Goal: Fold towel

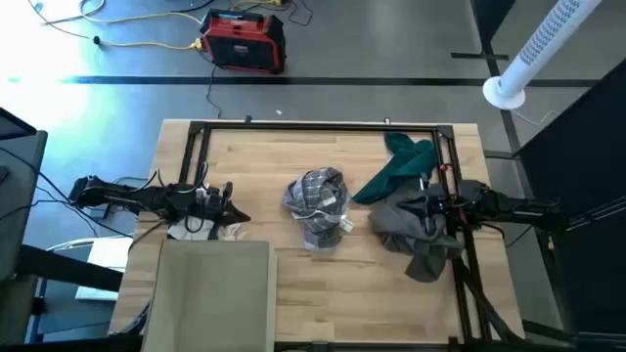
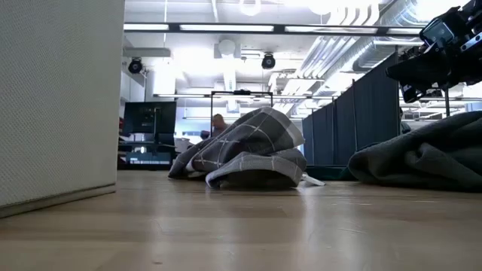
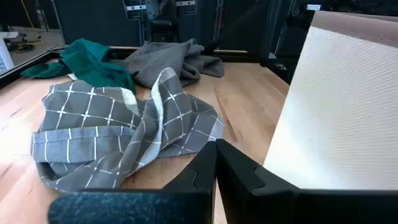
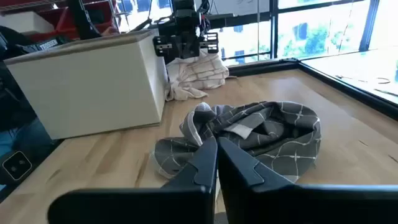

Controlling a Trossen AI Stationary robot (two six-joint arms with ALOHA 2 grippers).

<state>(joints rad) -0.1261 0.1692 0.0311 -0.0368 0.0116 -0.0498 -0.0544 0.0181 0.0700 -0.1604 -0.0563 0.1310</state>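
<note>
A grey checked towel (image 1: 318, 205) lies crumpled in a heap at the middle of the table, resting on its bunched folds (image 3: 124, 134). My left gripper (image 1: 242, 218) is at the table's left side, shut and pointing toward the towel (image 4: 261, 130) with a gap between them. My right gripper (image 1: 401, 205) is at the table's right side, also shut and pointing at the towel. In the low view it hangs above a plain grey cloth (image 2: 422, 158). In both wrist views the fingertips (image 3: 216, 152) (image 4: 216, 149) are closed with nothing between them.
A tall off-white box (image 1: 210, 293) stands at the near left beside my left arm. A white checked cloth (image 1: 210, 232) lies under that arm. A green cloth (image 1: 401, 161) and a plain grey cloth (image 1: 421, 240) lie at the right. A black frame (image 1: 313, 125) runs along the far edge.
</note>
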